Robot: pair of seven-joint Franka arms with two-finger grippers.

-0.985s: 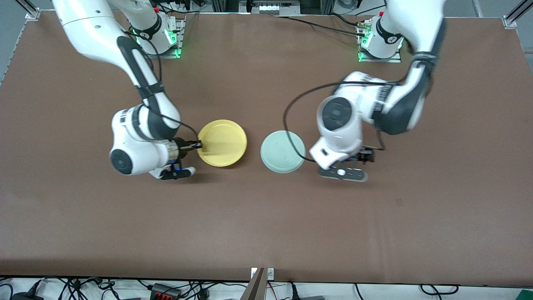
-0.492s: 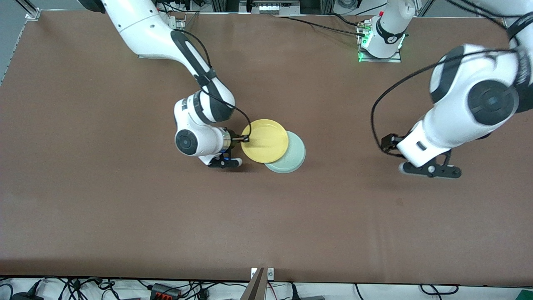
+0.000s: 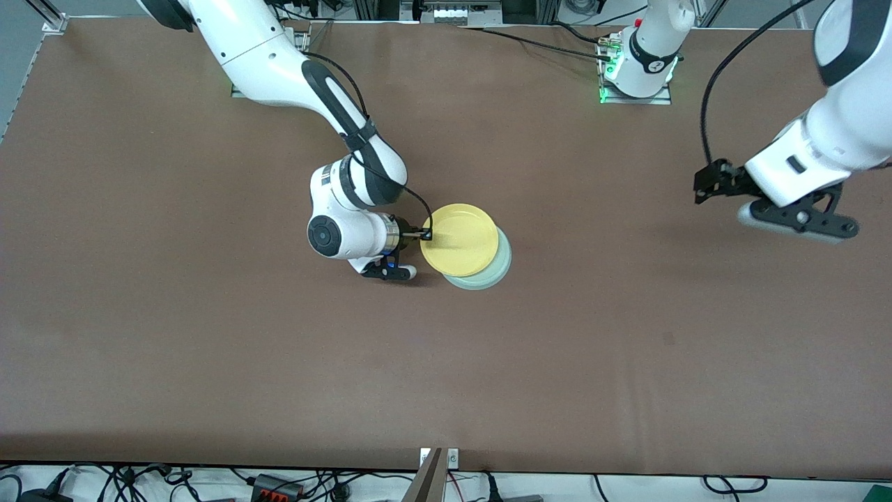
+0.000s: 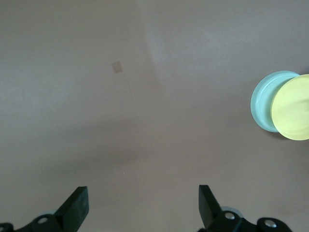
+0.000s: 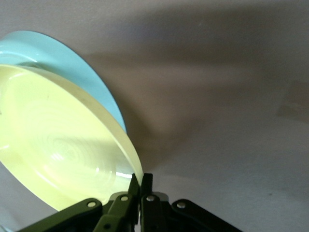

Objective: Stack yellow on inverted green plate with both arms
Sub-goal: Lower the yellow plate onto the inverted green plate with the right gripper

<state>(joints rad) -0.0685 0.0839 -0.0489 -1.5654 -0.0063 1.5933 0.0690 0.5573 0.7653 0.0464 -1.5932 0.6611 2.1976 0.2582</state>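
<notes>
Overhead, from the front view, we see the right gripper (image 3: 426,235) clenched on the rim of the yellow plate (image 3: 460,239), which sits over most of the green plate (image 3: 496,268) near the table's (image 3: 209,348) middle. The left gripper (image 3: 704,188) hangs over bare table toward the left arm's end, well apart. From the left wrist view, we see its fingers (image 4: 77,208) released and spread, both plates far off. From the right wrist view, we see the yellow rim pinched, its inside facing up, the green plate just beneath.
</notes>
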